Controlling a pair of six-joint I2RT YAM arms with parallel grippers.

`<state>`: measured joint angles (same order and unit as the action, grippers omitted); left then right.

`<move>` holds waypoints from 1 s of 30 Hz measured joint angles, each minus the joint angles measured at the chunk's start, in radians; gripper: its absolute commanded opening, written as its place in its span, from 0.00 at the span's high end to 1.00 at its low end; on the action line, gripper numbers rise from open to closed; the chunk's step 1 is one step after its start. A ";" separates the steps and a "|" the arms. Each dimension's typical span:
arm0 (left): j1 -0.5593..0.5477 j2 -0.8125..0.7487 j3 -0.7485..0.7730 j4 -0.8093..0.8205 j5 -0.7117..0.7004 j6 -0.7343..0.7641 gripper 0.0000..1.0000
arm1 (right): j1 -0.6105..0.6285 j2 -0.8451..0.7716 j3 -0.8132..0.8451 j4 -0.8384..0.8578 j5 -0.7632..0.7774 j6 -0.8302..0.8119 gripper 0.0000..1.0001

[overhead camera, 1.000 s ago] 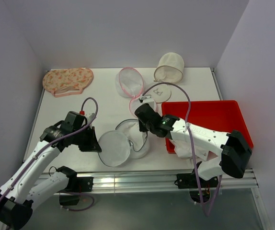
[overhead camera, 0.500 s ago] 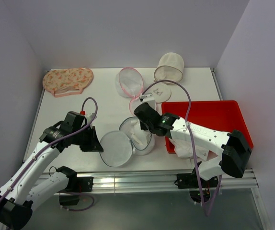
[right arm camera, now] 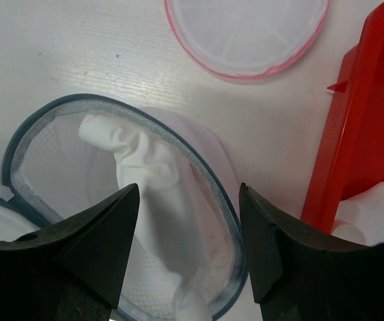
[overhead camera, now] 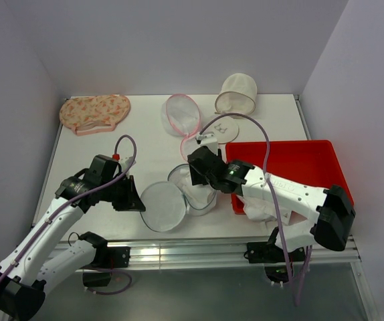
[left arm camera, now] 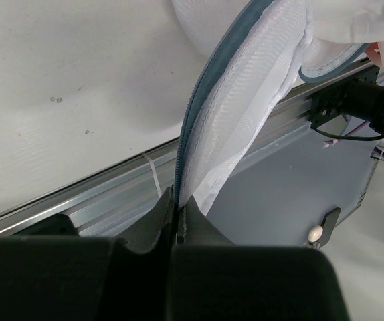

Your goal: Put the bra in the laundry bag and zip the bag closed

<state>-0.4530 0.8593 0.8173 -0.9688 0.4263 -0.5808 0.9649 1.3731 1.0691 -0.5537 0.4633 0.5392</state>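
Top view: the laundry bag (overhead camera: 162, 208) lies open at the lower middle of the frame, its left half held up off the surface (overhead camera: 112, 144) beside the right half. The left hand (overhead camera: 138, 202) is at the bag's left edge, and the right hand (overhead camera: 195, 177) hangs over the right half. A red tray (overhead camera: 282, 146) sits at the right. A pink-rimmed mesh bag (overhead camera: 180, 114) and a peach floral bag (overhead camera: 95, 110) lie towards the top.

Left wrist view: the left hand is clenched on the bag's blue-grey zipper rim at bottom centre, and the mesh rises from it towards the upper right.

Right wrist view: the right hand is released, its fingers wide apart at the lower edge and grasping nothing. The bra (right arm camera: 142, 167) lies bunched inside the bag half at the centre of the frame, within the zipper rim
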 measured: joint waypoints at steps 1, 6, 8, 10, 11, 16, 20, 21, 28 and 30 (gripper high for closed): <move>0.000 0.000 0.000 0.000 0.000 0.000 1.00 | 0.002 -0.009 0.000 -0.005 0.002 0.004 0.31; 0.000 0.002 0.000 0.003 0.003 0.000 1.00 | 0.019 -0.064 0.000 -0.024 0.014 0.021 0.30; 0.000 0.002 0.000 0.004 0.003 0.000 1.00 | 0.031 -0.087 0.000 -0.029 0.014 0.028 0.31; 0.000 0.002 0.000 0.004 0.003 0.000 1.00 | 0.044 -0.104 0.000 -0.030 0.013 0.035 0.33; 0.000 0.002 0.000 0.004 0.003 0.000 1.00 | 0.052 -0.110 0.000 -0.030 0.010 0.040 0.34; 0.000 0.002 0.000 0.004 0.003 0.000 1.00 | 0.081 -0.101 0.000 -0.029 0.000 0.061 0.40; 0.000 0.002 0.000 0.003 0.003 0.000 1.00 | 0.092 -0.062 0.000 -0.022 -0.006 0.081 0.50; 0.000 0.002 0.000 0.003 0.003 0.000 1.00 | 0.093 -0.051 -0.001 -0.020 -0.008 0.085 0.55; 0.000 0.003 0.000 0.000 0.002 -0.001 1.00 | 0.110 0.021 -0.016 0.018 -0.027 0.112 0.69; 0.000 0.005 0.000 -0.001 0.002 -0.003 1.00 | 0.113 0.045 -0.018 0.037 -0.029 0.122 0.70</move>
<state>-0.4530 0.8639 0.8177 -0.9699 0.4286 -0.5835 1.0779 1.4181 1.0508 -0.5171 0.4339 0.6617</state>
